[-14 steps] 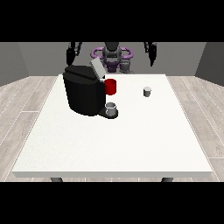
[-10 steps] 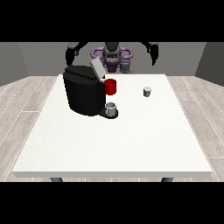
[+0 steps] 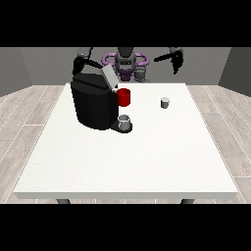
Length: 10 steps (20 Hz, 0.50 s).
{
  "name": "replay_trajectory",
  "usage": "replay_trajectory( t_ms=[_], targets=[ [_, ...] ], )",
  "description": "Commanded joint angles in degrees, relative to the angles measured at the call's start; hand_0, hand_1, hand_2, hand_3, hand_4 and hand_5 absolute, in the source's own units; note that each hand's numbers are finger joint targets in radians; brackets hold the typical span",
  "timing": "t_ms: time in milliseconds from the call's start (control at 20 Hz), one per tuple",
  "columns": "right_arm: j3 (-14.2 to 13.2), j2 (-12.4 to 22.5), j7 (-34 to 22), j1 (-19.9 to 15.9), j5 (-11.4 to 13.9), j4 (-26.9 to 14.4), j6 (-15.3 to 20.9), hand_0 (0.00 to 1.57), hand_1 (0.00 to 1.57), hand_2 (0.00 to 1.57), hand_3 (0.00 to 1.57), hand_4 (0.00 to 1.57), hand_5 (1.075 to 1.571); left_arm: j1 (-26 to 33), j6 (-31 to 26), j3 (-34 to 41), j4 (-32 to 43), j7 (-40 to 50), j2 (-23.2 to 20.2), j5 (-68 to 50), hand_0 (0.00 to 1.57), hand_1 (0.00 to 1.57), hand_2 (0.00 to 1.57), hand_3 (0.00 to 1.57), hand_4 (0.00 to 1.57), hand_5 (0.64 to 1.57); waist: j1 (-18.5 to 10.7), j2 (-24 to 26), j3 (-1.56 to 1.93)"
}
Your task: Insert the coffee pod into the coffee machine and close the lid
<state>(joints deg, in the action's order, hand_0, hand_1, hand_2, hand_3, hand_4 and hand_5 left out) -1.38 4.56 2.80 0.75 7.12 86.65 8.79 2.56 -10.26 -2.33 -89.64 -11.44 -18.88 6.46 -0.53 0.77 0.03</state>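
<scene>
Coffee pod (image 3: 165, 102): small pale cylinder standing upright on the white table (image 3: 122, 162), toward the far edge, well apart from the coffee machine (image 3: 95, 104) and to its right in the view. Nothing touches it.

Machine: black body on the view's left half of the table. Lid (image 3: 109, 75) tilted up at the top, so the pod slot looks ready to load. Red part (image 3: 124, 97) on the side facing the pod; grey cup (image 3: 125, 122) sits on the base in front.

Hand at the view's right (image 3: 175, 62): raised above the far table edge, arm bent out at the elbow, hanging over the back right corner, closer to the pod than the other. Likely the one to reach for it, being on the pod's side. Too small to tell whether the fingers are spread or curled; it holds nothing that I can see.

Hand at the view's left (image 3: 78, 65): up behind the machine's top, near the lid side. Finger state not readable either. Placement would suit pushing the lid down later.

Pickup not yet begun.
</scene>
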Motion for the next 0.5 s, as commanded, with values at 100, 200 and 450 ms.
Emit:
replay_trajectory(
  t_ms=[100, 200, 450],
  targets=[
    [1.9, -1.2, 0.2, -3.1, 2.3, 0.1, 1.4, 0.0, 0.0, 0.0, 0.0, 0.0, 1.571, -5.7, -1.7, 2.6, 7.1, -1.2, -5.2, 5.0, 0.0, 0.0, 0.0, 0.0, 0.0, 1.571, 3.2, -3.9, -0.04],
    [0.3, 0.3, -0.7, -5.5, 0.2, -0.4, -0.8, 0.0, 0.0, 0.0, 0.0, 0.0, 1.571, -9.8, -3.7, 5.6, 9.1, 0.8, -8.2, 3.8, 0.0, 0.0, 0.0, 0.0, 0.0, 1.571, 4.3, -5.9, -0.03],
    [2.9, -3.7, -3.5, -9.2, 1.0, 0.6, 1.3, 0.0, 0.0, 0.0, 0.0, 0.0, 1.571, -16.4, -4.5, 5.8, 15.2, 4.6, -10.0, 7.1, 0.0, 0.0, 0.0, 0.0, 0.0, 1.571, 6.8, -8.1, -0.04]
  ],
)
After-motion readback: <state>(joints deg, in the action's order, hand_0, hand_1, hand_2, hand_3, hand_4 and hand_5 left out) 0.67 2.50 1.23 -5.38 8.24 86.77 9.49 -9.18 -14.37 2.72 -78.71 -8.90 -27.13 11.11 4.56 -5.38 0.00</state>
